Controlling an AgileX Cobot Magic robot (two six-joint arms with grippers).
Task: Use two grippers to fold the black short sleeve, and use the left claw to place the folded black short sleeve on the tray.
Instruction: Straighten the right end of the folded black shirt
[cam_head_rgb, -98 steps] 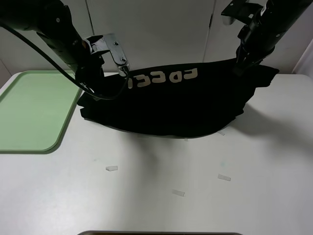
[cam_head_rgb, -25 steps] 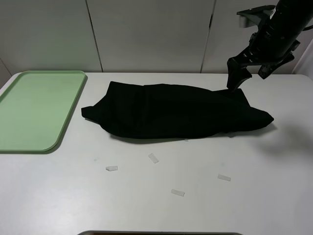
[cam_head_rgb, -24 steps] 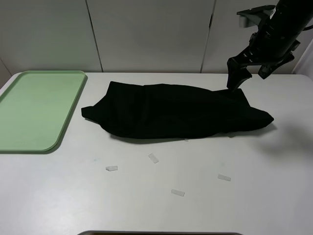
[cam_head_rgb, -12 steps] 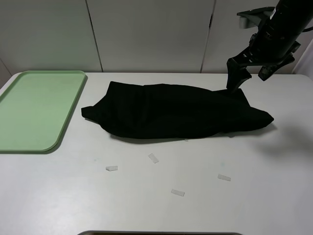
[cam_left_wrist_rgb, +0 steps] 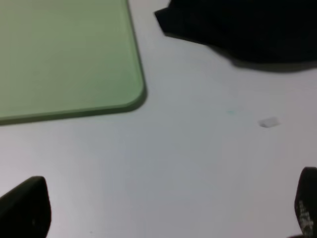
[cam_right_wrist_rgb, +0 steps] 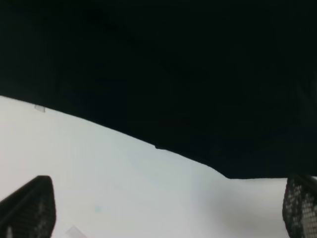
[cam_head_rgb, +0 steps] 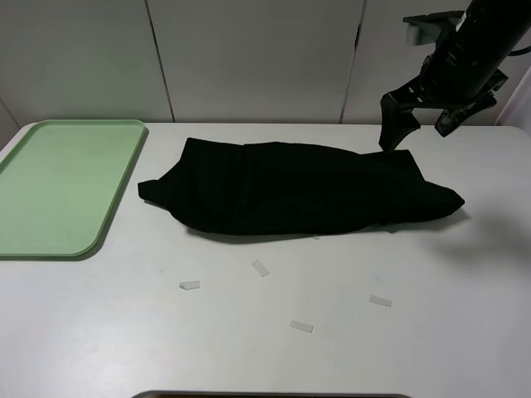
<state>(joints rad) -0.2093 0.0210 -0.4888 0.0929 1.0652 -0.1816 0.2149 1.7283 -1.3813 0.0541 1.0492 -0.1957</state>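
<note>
Since the frame a few seconds back, both claws have let the black short sleeve (cam_head_rgb: 299, 186) go: it was slung between them with its pale lettering showing, and it now lies as a long folded bundle on the white table (cam_head_rgb: 465, 315), lettering hidden. The left arm has left the high view. Its wrist view shows the left gripper (cam_left_wrist_rgb: 166, 208) spread wide above bare tabletop, near the tray's rounded corner. The right gripper (cam_head_rgb: 417, 124) has moved slightly in the last half second and hangs over the shirt's right end, fingers wide apart, gripping nothing (its own camera looks down on black cloth and white table).

The tray (cam_head_rgb: 58, 186) sits at the table's left edge, showing only bare mint-green floor. The shirt's nearest tip lies just beside its rim, apart from it. Four small pale scraps (cam_head_rgb: 260, 267) dot the table in front of the shirt. Behind stands a wall of white panels (cam_head_rgb: 249, 58) with dark seams.
</note>
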